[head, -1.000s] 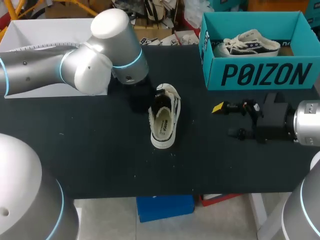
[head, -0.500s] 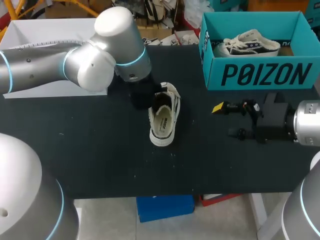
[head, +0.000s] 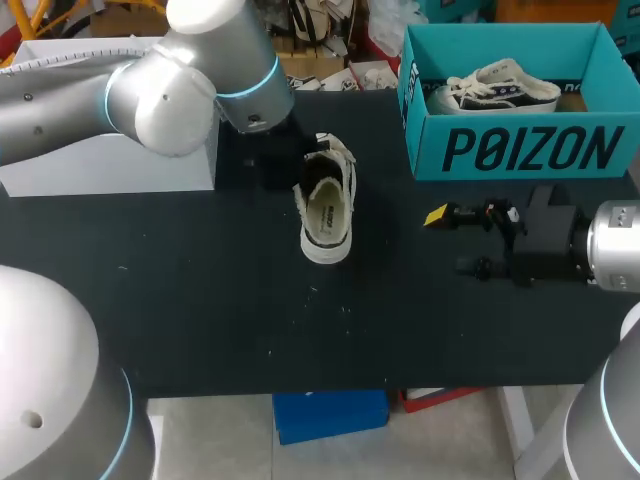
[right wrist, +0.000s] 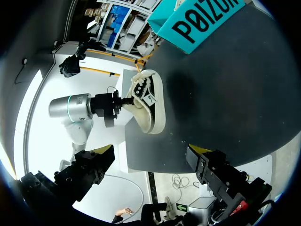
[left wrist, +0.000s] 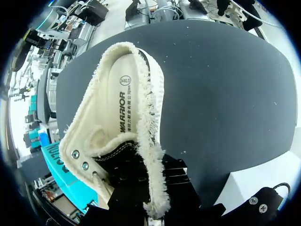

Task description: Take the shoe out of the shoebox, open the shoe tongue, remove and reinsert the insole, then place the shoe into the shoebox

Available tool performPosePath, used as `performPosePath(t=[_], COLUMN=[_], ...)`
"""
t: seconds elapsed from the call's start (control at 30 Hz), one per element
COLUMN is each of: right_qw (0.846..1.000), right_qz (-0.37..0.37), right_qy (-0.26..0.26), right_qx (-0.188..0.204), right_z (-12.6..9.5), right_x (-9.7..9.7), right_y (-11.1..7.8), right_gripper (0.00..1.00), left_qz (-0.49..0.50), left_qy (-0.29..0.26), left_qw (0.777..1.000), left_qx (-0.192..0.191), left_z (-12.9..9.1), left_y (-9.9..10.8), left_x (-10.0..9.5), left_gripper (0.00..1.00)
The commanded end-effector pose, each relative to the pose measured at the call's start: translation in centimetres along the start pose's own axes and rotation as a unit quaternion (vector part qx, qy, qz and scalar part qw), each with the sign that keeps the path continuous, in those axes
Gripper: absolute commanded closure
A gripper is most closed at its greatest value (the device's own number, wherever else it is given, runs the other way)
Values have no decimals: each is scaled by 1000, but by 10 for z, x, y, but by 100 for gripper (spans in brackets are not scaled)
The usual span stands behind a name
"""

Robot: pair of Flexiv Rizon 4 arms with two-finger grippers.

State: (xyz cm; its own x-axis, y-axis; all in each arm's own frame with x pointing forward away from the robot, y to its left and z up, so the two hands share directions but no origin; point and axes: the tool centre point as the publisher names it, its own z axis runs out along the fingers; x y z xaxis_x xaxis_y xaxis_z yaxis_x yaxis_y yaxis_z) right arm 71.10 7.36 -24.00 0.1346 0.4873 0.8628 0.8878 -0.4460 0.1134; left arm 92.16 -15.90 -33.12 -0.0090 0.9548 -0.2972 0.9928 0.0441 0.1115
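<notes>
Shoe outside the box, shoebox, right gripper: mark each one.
shoe [head: 326,214]: head view, on its insole.
shoebox [head: 520,150]: head view, on its front wall.
right gripper [head: 448,240]: head view, midway between its fingertips.

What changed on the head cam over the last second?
The left gripper, shut on the shoe, carried it toward the table's far edge. The right gripper stayed open in place, and the shoebox did not move.
</notes>
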Motion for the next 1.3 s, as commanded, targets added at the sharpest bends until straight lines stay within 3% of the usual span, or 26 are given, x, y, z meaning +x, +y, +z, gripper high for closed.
performPosePath(t=[0.03,0.3,0.63,0.9,1.3], right_qw=[1000,1000,1000,1000,1000], right_qz=[0,0,0,0,0], right_qy=[0,0,0,0,0], right_qx=[0,0,0,0,0], right_z=[0,0,0,0,0], right_x=[0,0,0,0,0], right_y=[0,0,0,0,0], right_gripper=[0,0,0,0,0], left_qz=[-24,-174,-345,-483,-566], left_qy=[14,-5,-46,-51,-19], left_qw=[1000,984,933,864,808], left_qx=[-14,-34,-89,-132,-164], left_z=[-44,-93,-145,-177,-210], left_y=[-3,11,39,64,75], left_x=[-3,-2,23,74,154], left_gripper=[100,100,100,100,100])
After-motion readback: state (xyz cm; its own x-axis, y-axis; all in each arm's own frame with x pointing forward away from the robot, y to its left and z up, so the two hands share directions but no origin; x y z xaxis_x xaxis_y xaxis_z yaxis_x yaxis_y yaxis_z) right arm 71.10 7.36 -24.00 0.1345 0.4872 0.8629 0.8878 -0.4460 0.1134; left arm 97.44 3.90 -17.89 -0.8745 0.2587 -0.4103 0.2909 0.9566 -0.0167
